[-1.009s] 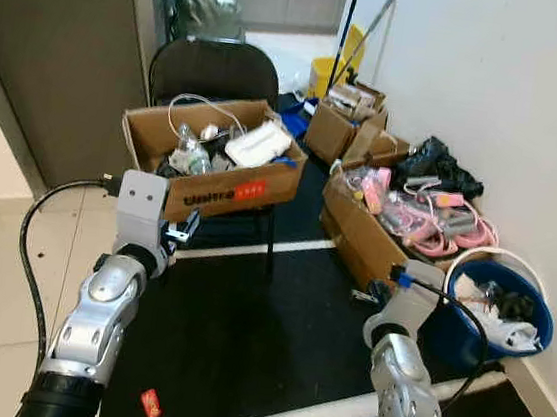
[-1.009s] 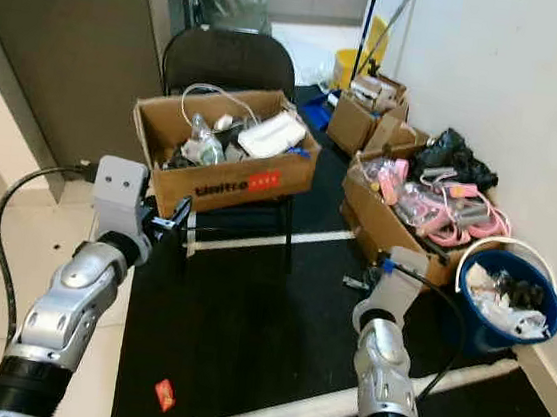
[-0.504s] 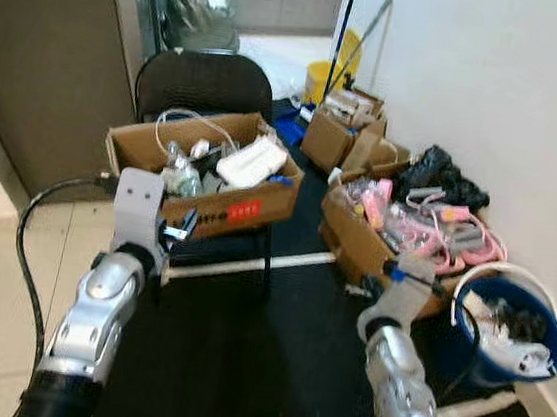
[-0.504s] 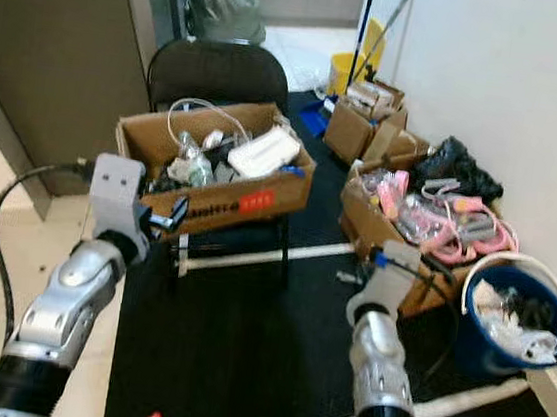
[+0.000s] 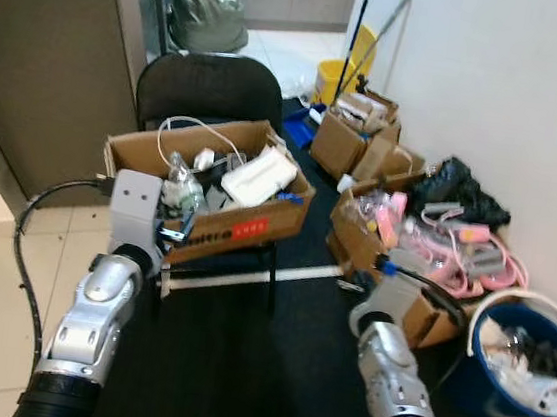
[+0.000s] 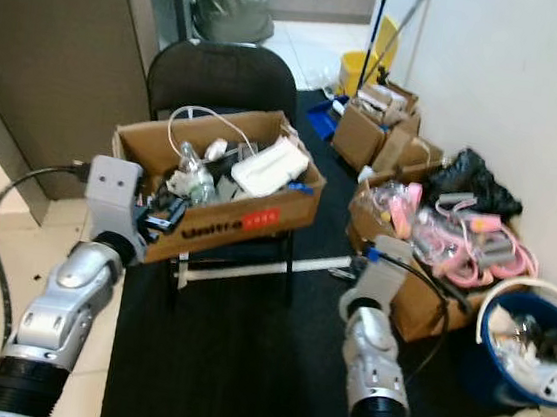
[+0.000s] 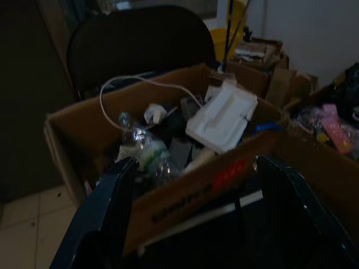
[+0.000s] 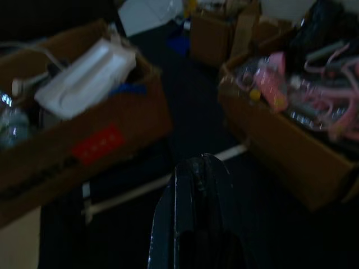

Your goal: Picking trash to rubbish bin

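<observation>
Two grippers point away from you: left gripper (image 7: 190, 218) spread wide before the chair-top cardboard box (image 5: 246, 227) of trash at centre frame, right gripper (image 8: 193, 224) clenched; one blue bin (image 5: 521, 372) sits lower right.

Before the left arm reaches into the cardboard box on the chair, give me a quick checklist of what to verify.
1. Left gripper open: ok, fingers spread wide.
2. Left gripper aimed at the brown cardboard box with the red label: ok, it sits just short of the front wall.
3. Target visible: ok, a clear plastic bottle lies near the box's front.
4. Snag risk: not ok, a white cable loop lies close by.
5. Blue rubbish bucket has room: cannot tell, it already holds trash.
6. Right gripper out of the way: ok, shut, over the black mat.
</observation>
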Controlling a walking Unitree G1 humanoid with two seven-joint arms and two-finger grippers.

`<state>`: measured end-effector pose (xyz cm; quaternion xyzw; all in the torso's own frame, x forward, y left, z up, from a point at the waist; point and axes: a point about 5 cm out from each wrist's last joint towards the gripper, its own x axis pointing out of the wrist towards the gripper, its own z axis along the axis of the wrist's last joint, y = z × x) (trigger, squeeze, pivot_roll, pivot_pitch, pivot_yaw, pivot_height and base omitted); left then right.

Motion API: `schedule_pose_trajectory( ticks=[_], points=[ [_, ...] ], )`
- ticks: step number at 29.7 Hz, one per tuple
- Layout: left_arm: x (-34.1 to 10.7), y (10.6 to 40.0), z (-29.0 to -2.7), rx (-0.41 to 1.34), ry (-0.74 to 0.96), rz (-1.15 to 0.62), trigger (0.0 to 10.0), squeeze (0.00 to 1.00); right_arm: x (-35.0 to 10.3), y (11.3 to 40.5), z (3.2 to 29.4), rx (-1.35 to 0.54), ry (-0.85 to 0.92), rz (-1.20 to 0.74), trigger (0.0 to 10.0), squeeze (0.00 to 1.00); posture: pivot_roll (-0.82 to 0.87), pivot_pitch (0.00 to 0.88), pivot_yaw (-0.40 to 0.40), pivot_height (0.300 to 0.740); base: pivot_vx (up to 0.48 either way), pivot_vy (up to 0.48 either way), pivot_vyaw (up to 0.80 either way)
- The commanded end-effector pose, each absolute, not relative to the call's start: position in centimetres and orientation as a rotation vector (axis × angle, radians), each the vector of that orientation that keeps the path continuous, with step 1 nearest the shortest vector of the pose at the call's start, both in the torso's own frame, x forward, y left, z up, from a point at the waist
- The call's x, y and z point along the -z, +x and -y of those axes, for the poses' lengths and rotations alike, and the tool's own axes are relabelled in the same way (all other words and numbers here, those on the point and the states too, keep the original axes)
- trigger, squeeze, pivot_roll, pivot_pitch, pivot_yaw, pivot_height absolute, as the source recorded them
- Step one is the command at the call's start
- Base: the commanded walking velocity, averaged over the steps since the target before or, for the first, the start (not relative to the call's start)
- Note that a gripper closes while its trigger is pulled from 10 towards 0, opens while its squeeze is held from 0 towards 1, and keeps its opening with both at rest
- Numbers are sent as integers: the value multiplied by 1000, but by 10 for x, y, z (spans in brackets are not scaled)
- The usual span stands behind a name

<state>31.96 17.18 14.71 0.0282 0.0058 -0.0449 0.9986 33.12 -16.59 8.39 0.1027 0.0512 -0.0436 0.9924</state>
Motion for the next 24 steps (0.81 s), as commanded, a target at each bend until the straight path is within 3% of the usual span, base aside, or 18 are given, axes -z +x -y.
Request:
schedule_pose_trajectory(
  ticks=[1,20,24],
  points=[
    [-143,317,-176,75,63,-29,10000,0,-81,330,160,81,224,-110,10000,0,12,115,-8,740,345,0,0],
    [-145,318,-176,75,66,-28,10000,0,-94,341,144,-9,149,-83,10000,0,23,114,-5,740,343,0,0],
    [-144,317,-178,73,72,-30,10000,0,-95,343,140,-23,142,-78,10000,0,27,116,-8,740,334,0,711]
  ],
)
